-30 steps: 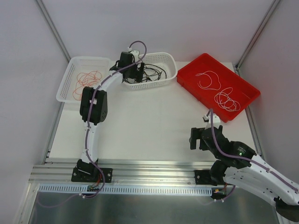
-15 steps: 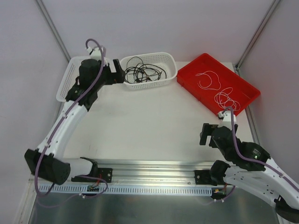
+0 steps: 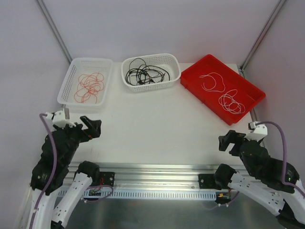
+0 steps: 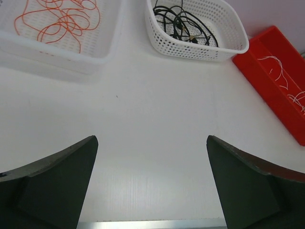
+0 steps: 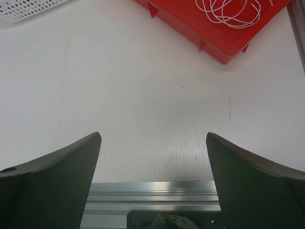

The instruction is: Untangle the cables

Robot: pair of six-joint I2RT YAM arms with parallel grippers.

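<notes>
The red-orange cables [image 3: 89,86] lie in a white tray [image 3: 64,95] at the back left. The black cords [image 3: 145,74] lie coiled in a white basket [image 3: 174,71] at the back middle. The white cables [image 3: 224,95] lie in a red tray [image 3: 190,83] at the back right. My left gripper [image 3: 91,127] is open and empty, high near the table's front left edge. My right gripper [image 3: 228,141] is open and empty near the front right edge. The left wrist view shows the red-orange cables [image 4: 62,19], the black cords [image 4: 183,26] and its open gripper [image 4: 151,138]. The right wrist view shows the white cables [image 5: 228,12] and its open gripper [image 5: 153,135].
A metal rail [image 3: 152,174] runs along the table's near edge, under both grippers. The white table top [image 3: 152,124] lies between the grippers and the three containers. Frame posts stand at the back corners.
My left arm has pulled back from the black-cord basket to the front left edge. My right arm has drawn back and to the right. The cables have not moved.
</notes>
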